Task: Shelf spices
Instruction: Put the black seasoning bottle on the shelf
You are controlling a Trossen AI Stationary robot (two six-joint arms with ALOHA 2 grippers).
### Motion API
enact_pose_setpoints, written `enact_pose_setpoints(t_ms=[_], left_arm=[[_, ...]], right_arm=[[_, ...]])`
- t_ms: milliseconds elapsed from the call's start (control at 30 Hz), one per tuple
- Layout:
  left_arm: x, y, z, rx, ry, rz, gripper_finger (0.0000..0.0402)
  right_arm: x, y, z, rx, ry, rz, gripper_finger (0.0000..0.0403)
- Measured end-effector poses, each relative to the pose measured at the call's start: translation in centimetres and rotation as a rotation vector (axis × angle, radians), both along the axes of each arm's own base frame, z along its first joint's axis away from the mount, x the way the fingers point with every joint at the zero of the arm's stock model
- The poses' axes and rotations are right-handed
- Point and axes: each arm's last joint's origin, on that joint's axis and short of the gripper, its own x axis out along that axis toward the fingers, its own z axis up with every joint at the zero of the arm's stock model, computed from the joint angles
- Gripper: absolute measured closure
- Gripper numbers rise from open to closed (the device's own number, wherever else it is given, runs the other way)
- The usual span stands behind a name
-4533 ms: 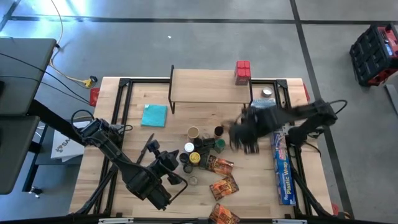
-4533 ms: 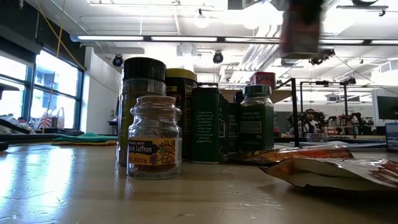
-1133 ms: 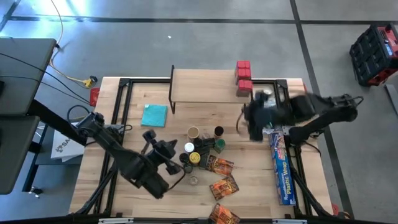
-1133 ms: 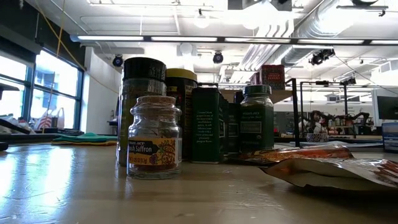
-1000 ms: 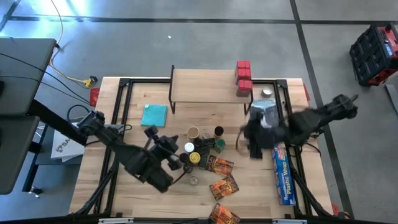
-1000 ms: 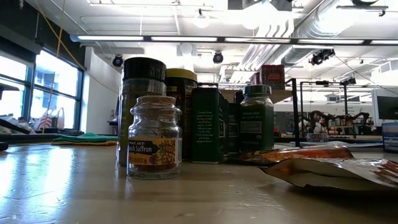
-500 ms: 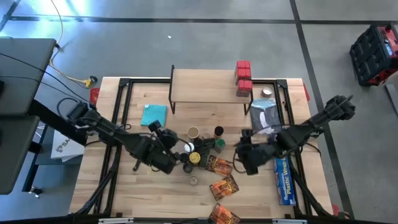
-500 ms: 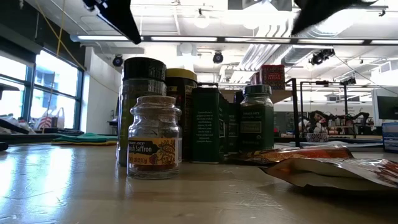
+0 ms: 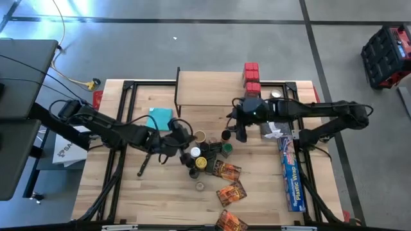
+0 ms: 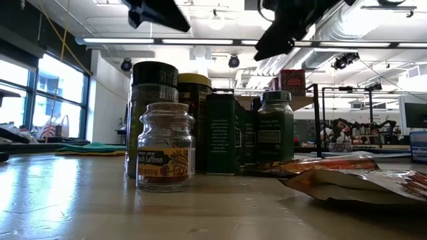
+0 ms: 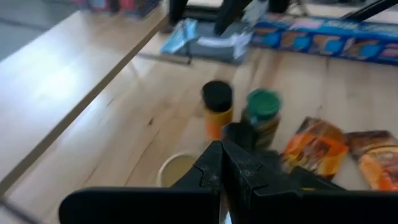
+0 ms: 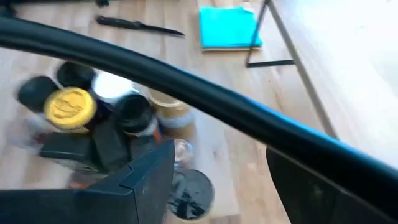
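Note:
Several spice jars (image 9: 205,155) stand bunched at the table's middle, with orange-brown packets (image 9: 226,171) lying beside them toward the near edge. The shelf (image 9: 215,88) stands at the far edge with two red boxes (image 9: 252,81) on its right end. My left gripper (image 9: 187,133) is shut and empty, hovering at the cluster's left by the tan-lidded jar (image 11: 177,168). My right gripper (image 9: 239,130) is open and hangs over the black-lidded jar (image 9: 225,135), which shows below its fingers (image 12: 193,194). In the low view both grippers (image 10: 157,12) (image 10: 287,27) are well above the jars.
A long blue box (image 9: 292,173) lies along the right edge, with a grey-white bag (image 9: 275,128) and a silver-lidded jar (image 9: 276,96) beyond it. A teal cloth (image 9: 159,119) lies left of the shelf's legs. A dark slim tool (image 9: 146,163) lies left of the jars.
My left gripper, shut throughout, has swung from the near left up toward the jar cluster and sunk a little. My right gripper has set a red box on the shelf and let go, dipped toward the near edge, then swept left and farther to above the black-lidded jar. The jars have stayed put.

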Motion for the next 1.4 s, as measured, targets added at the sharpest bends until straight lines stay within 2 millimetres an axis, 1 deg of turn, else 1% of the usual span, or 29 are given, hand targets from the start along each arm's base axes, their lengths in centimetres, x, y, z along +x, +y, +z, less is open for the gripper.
enact_pose_setpoints(t_ms=[100,400,500,633,800,933,1100,1233,1400], left_arm=[[0.0,-0.3,0.0,0.024,0.005,-0.022,0.0401],[0.1,0.7,-0.2,-0.039,0.013,0.012,0.0401],[0.0,1.2,-0.5,-0.027,0.060,0.030,0.0402],[-0.4,1.9,-1.0,-0.035,0.102,0.091,0.0400],[-0.5,2.1,-1.1,-0.029,0.120,0.113,0.0390],[-0.5,2.2,-1.1,-0.016,0.116,0.127,0.0381],[-0.5,2.2,-1.1,-0.005,0.121,0.123,0.0373],[-0.5,2.2,-1.1,0.000,0.119,0.128,0.0369],[-0.5,2.2,-1.1,0.001,0.118,0.130,0.0369]], right_arm=[[0.0,0.6,0.0,0.000,0.000,-0.005,0.0155],[0.1,3.1,-0.4,0.138,-0.014,-0.262,0.0155],[0.6,3.6,-1.2,0.190,-0.003,-0.324,0.0155],[1.5,4.2,-2.6,0.191,0.043,-0.323,0.0155],[2.9,4.0,-3.7,0.224,0.078,-0.367,0.0155],[3.7,4.0,-4.6,0.184,0.145,-0.384,0.0155],[4.2,3.8,-4.7,0.124,0.226,-0.430,0.0155],[4.6,3.5,-5.2,0.171,0.270,-0.407,0.0155],[4.9,3.0,-6.4,0.171,0.322,-0.419,0.0155]])
